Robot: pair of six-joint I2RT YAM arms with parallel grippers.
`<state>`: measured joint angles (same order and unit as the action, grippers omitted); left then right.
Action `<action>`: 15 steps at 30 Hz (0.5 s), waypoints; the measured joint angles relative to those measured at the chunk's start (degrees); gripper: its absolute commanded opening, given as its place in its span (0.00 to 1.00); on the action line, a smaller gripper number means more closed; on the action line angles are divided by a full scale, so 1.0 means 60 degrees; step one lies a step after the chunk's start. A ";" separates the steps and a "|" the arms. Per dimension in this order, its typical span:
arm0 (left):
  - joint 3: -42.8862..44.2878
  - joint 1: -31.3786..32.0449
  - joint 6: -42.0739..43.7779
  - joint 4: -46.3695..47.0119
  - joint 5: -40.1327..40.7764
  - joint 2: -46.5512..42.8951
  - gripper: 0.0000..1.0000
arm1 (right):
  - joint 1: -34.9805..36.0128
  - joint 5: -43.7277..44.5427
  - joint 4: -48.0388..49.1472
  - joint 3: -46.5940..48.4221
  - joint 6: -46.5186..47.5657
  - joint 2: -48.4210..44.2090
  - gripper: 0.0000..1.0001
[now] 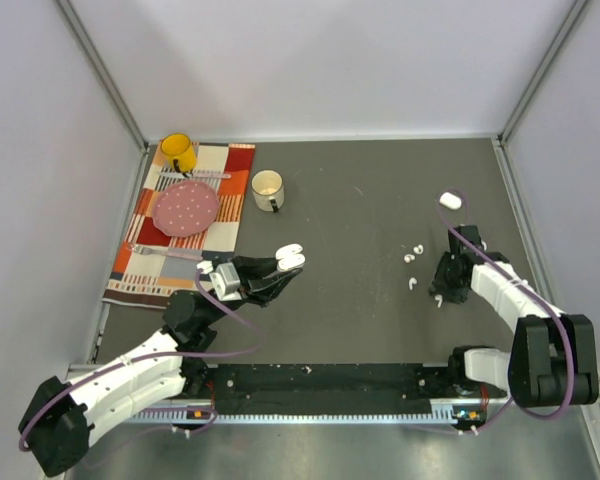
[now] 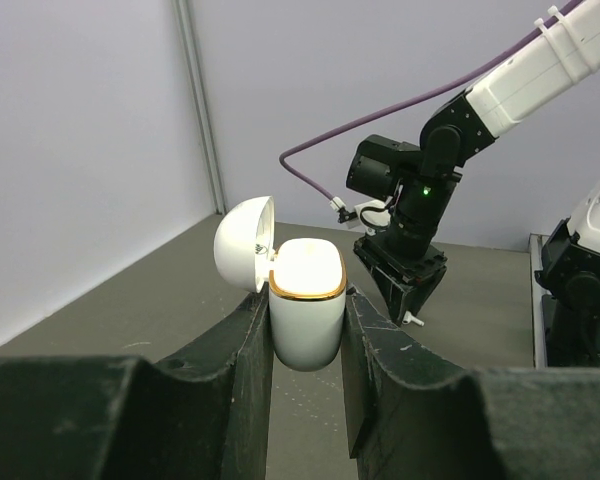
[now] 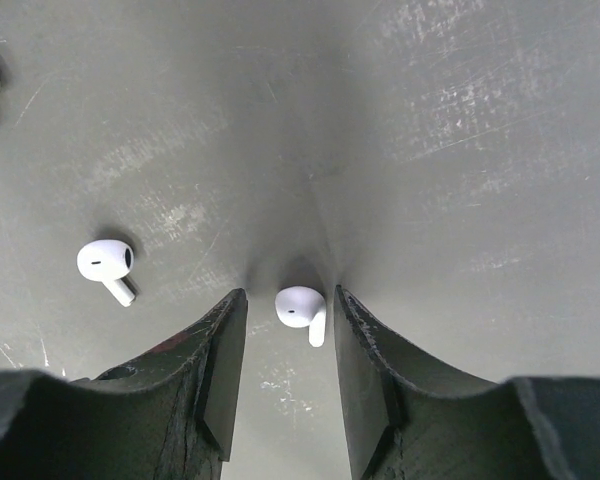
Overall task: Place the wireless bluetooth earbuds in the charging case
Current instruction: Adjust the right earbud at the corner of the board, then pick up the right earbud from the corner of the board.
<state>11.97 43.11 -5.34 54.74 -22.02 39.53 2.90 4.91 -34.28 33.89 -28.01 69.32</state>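
Your left claw [image 2: 307, 340] grips the open white gold-rimmed charging case [image 2: 306, 300]; right claw [image 3: 290, 300], released, straddles a tiny glossy white earbud [image 3: 300, 306].

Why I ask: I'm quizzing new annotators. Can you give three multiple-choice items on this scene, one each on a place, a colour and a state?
1. Where is the earbud nearest the right pincer?
A) on the table between its jaws
B) in a drawer
C) on a shelf

2. What colour is the mug on the patterned cloth?
A) blue
B) yellow
C) green

3. How is the charging case in the left pincer?
A) lid shut
B) lying flat on the table
C) lid open

Answers:
1 A, the right wrist view shows it lying between the open jaws.
2 B, it is yellow in the top view.
3 C, its lid is tipped back.
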 measured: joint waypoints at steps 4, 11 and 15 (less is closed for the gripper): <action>0.0000 0.0000 0.0000 -0.0004 0.0000 -0.0004 0.00 | 0.0000 0.0051 -0.0011 0.0000 -0.0004 0.0033 0.38; 0.0000 0.0000 0.0000 -0.0040 0.0000 -0.0007 0.00 | 0.0000 0.0168 -0.0011 0.0000 -0.0011 0.0120 0.30; 0.0000 0.0000 0.0000 -0.0135 0.0004 -0.0007 0.00 | 0.0000 0.0186 -0.0004 0.0062 -0.0011 0.0193 0.26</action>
<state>11.97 43.11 -5.34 53.93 -22.00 39.48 2.90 6.02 -34.30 34.26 -28.08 70.48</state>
